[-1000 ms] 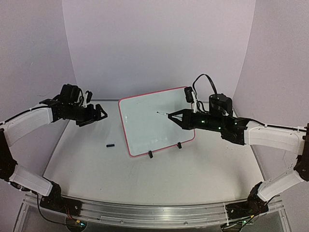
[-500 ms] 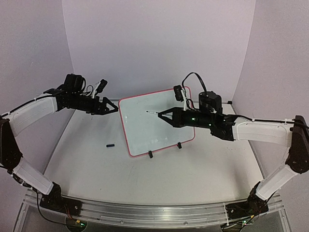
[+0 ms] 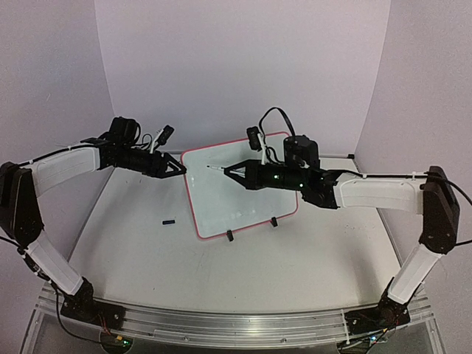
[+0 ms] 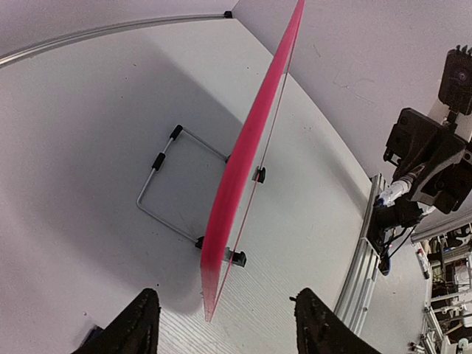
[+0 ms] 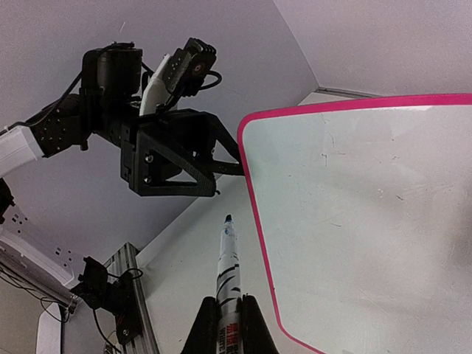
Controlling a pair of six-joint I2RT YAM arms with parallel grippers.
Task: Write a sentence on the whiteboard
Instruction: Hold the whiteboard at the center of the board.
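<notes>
The right gripper (image 3: 234, 171) was clamped on a marker (image 5: 227, 274). The marker's long axis ran toward the left of the top view, with its tip near the upper-left corner of the whiteboard (image 3: 247, 203); contact could not be determined. The whiteboard stood propped at frame centre, with no sentence visible. The left gripper (image 4: 228, 328), jaws apart, straddled the whiteboard's left edge without touching it.

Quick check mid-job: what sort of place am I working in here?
Probably a lab robot cell: a plain pale backdrop wraps a white table, an aluminium mounting rail runs along its near edge, and a small whiteboard stands in the middle.
</notes>
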